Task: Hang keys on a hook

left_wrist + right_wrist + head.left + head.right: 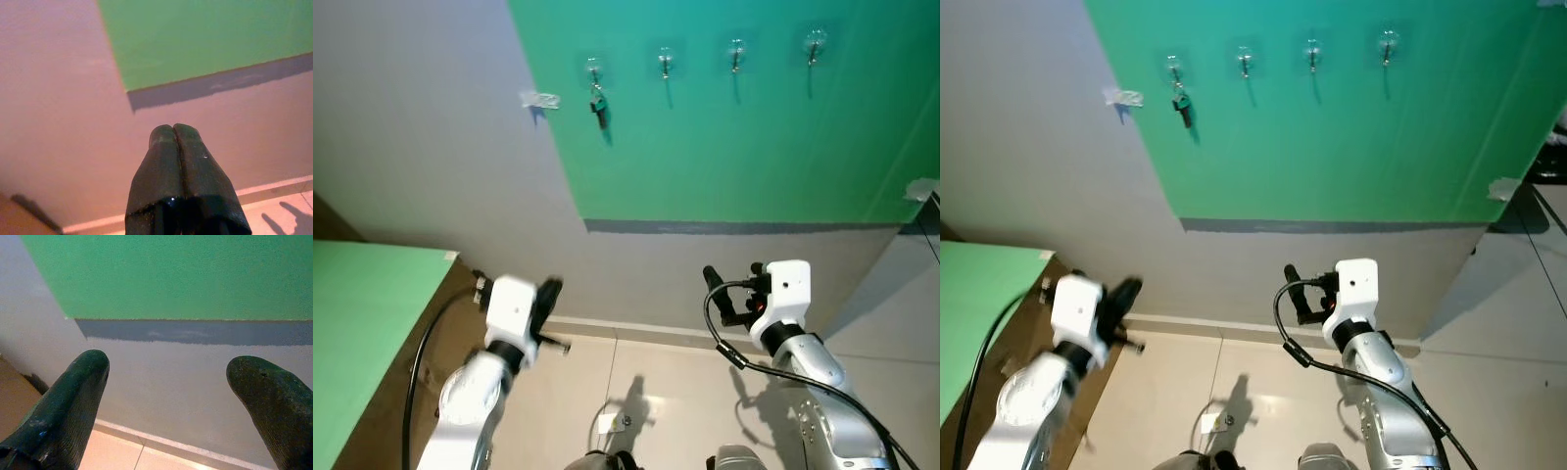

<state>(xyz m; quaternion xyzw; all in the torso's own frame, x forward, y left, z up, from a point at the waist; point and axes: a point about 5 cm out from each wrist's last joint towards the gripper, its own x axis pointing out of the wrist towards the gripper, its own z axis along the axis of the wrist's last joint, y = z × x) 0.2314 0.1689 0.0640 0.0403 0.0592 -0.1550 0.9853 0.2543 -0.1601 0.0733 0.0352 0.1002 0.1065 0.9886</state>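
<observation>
We see 4 hooks in a row high on the green wall panel [754, 147]. The keys [599, 108] already hang from the leftmost hook [594, 70], their long axis vertical, dangling just below it. The other 3 hooks carry nothing that we can make out. A small pale scrap [539, 100] sticks to the grey wall just beside the panel's edge.

Both arms are held low, well below the hooks. The left gripper [174, 133] points toward the wall with its jaws pressed together and nothing between them. The right gripper [173, 382] has its jaws spread wide, also holding nothing; its left finger [73, 396] frames the grey stripe at the panel's foot.

The keys lie up and slightly to the robot's right of the left gripper [548, 294], and up and well to the robot's left of the right gripper [715, 284]; the left arm is the nearer. A green-topped desk [362, 323] stands at the robot's left. We judge the hanging itself complete.
</observation>
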